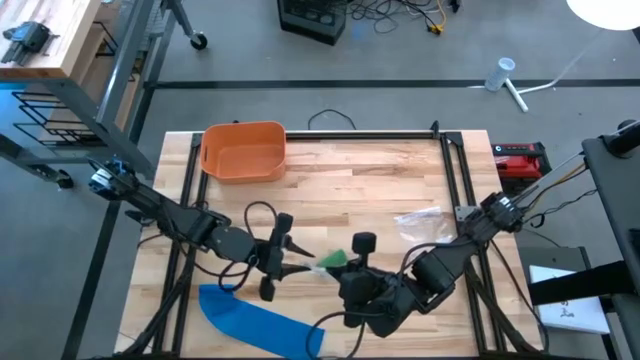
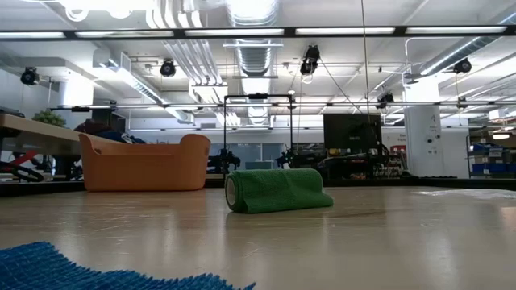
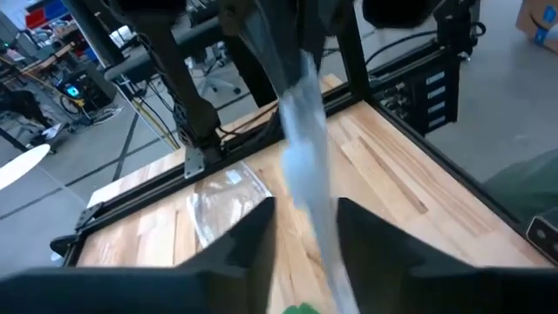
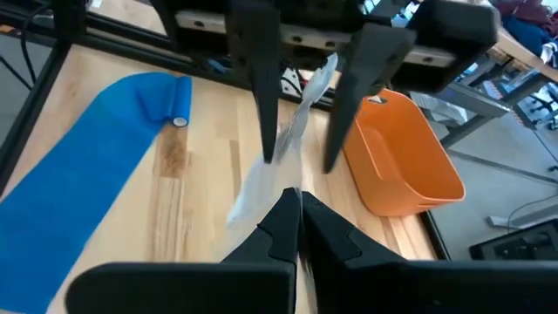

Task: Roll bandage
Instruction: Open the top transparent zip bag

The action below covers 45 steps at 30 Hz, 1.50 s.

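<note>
Only the low view shows the green bandage [image 2: 278, 191] clearly: one tight roll lying on its side on the tabletop [image 2: 387, 234], open end facing the camera, with no claw in that picture. From the high view it is just a green patch at about 6 o'clock from the tabletop's middle, between the two arms' tips. The wrist views add what neither shows: a clear film strip [image 4: 292, 139] stretched between the claws. The right claw [image 4: 292, 209] has its fingers pressed together on the strip's lower end. The left claw [image 3: 305, 208] has its fingers apart, and the strip runs through the gap; whether it touches either finger cannot be told. One blue bandage [image 1: 260, 325] lies spread flat at 7 o'clock on the tabletop, and the right wrist view shows its far end curled around a small core. One orange bin [image 1: 243, 150] stands at 11 o'clock. One flat clear wrapper [image 1: 420, 222] lies at about 3 o'clock, so there are two pieces of clear plastic in all. One red device [image 1: 520, 160] sits off the tabletop's edge at 2 o'clock.
</note>
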Available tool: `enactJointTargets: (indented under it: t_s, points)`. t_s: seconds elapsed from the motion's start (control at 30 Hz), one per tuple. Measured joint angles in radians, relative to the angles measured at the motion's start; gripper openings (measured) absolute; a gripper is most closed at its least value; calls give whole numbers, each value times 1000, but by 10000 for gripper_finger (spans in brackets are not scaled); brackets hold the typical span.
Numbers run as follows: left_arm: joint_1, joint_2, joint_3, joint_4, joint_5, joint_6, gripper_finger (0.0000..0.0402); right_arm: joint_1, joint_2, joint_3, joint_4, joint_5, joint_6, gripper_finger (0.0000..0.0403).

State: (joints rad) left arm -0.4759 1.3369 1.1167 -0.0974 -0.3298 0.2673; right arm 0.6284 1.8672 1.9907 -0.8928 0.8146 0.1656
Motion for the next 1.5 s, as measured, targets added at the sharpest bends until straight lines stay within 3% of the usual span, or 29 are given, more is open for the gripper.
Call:
enactJointTargets:
  t_s: [0.13, 0.2, 0.43, 0.6, 0.8, 0.97, 1.13, 1.5]
  points:
    - [0, -3, 0, -3, 0, 6, 26, 19, -11, 0, -22, 0, 18, 0]
    - [0, -8, 0, -1, 0, 5, 9, 27, -14, 1, -54, -2, 45, 0]
    - [0, -10, 0, 4, 0, 5, 3, 39, -14, -2, -148, -6, 172, 2]
    - [0, -8, 0, 0, 0, 5, 2, 39, -14, -2, -112, -10, 158, 32]
    - [0, -7, 0, 1, 0, 5, 1, 39, -14, 7, 22, -2, 40, 79]
    - [0, -7, 0, 1, 0, 5, 1, 31, -13, 4, 218, -2, -125, 96]
    - [0, -7, 0, 4, 0, 5, 1, -1, -3, 3, 268, -1, -186, 87]
    - [0, -7, 0, 5, -1, 5, 0, -45, 0, -4, 267, -1, -174, 26]
